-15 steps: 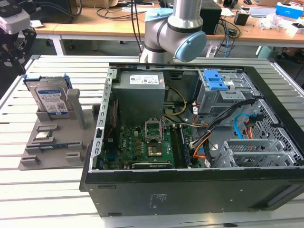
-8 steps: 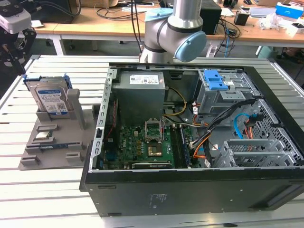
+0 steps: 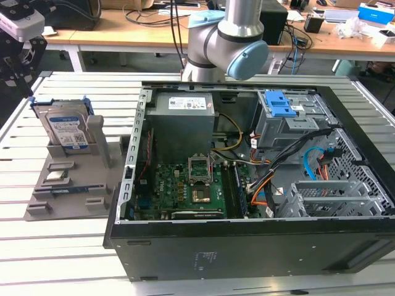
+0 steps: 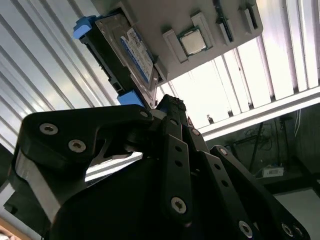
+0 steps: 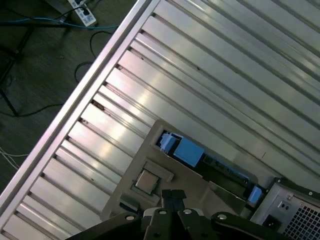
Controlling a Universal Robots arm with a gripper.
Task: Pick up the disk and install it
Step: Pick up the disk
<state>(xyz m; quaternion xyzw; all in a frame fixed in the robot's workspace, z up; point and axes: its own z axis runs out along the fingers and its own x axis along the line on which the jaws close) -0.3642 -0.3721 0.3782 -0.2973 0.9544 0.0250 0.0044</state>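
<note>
End effector (image 5: 173,196), its 2 fingers pressed together and holding nothing, hangs over the disk (image 5: 189,151). The disk stands on edge in a grey holder (image 3: 80,203) just below and ahead, long edge up. A chip (image 5: 146,181) lies nearer. The open case (image 3: 247,253) sits beyond on the counter (image 3: 62,259), and nothing blocks the way.

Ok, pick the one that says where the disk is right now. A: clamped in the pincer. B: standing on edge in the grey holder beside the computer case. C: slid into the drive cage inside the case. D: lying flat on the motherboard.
B: the disk stands on edge in the grey holder, on the exterior view's left of the open case, with the pincer clear of it.
</note>
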